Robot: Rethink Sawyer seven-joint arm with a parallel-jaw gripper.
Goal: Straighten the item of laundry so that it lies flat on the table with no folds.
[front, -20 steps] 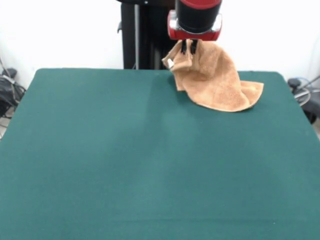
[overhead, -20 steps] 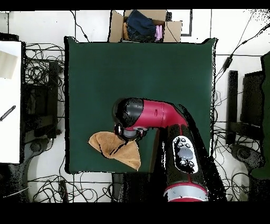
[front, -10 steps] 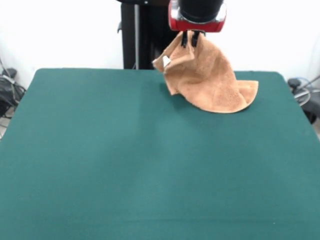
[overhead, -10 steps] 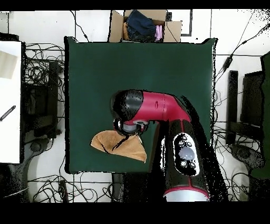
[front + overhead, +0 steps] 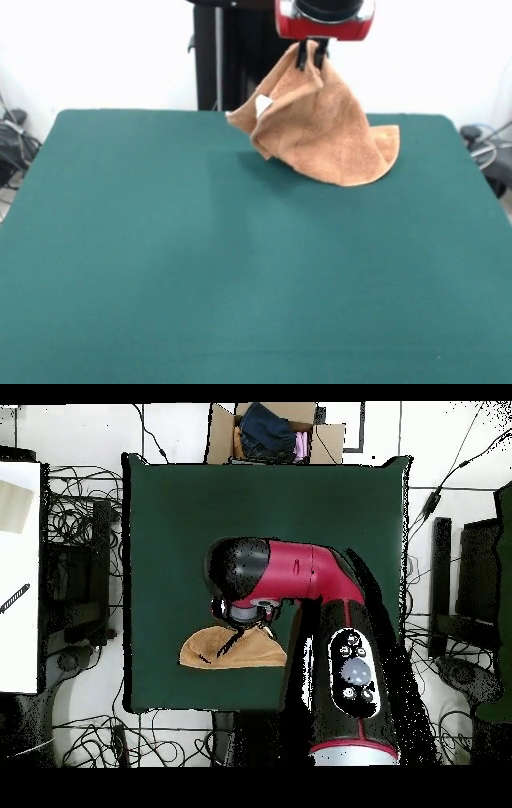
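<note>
Front view, gripper [image 5: 312, 58] pinching towel [image 5: 320, 132], draped downward

We see a robotics lab: green-clothed table [image 5: 180, 514] ringed by tangled cables [image 5: 85, 514] on white floor, cardboard box [image 5: 275, 431] at its top edge.

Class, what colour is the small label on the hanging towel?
White; the label on the orange-tan towel shows best in the front view.
</note>
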